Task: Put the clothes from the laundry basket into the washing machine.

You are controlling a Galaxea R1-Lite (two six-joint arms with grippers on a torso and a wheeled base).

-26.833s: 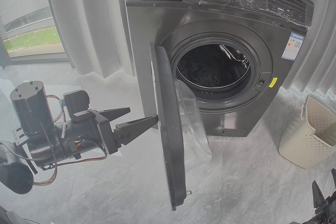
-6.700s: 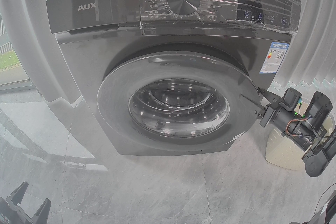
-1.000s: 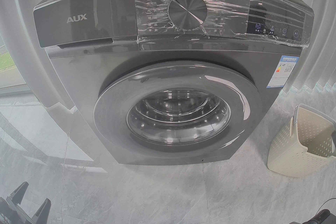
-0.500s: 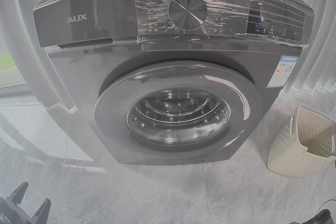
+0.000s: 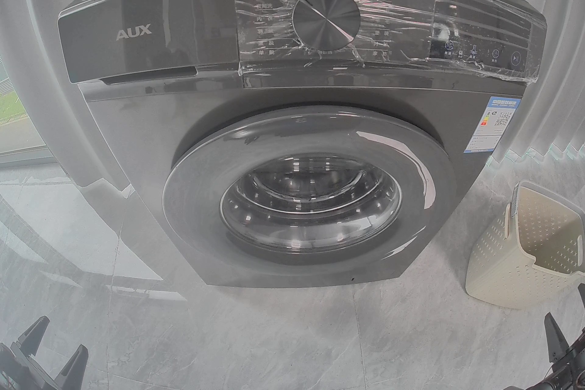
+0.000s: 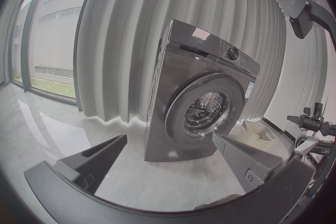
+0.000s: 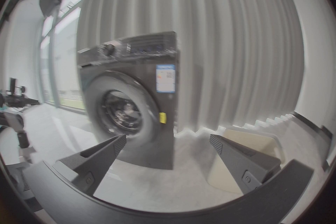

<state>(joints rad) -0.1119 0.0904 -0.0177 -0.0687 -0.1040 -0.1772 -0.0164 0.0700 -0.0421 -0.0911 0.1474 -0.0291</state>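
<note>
Two grippers hang low over the pale grey tiled floor [image 5: 274, 336] — the left gripper [image 5: 58, 339] and the right gripper [image 7: 167, 139], each with fingers spread wide and holding nothing. Ahead stands the dark grey front-loading washing machine [image 5: 152, 123], its round glass-windowed door [image 5: 201, 178] closed; the cream perforated plastic laundry basket [image 5: 487, 263] sits on the floor near it, to the robot's right.

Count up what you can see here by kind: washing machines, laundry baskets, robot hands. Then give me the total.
Washing machine: 1
Laundry basket: 1
Robot hands: 2, the left hand and the right hand
Total: 4
</note>
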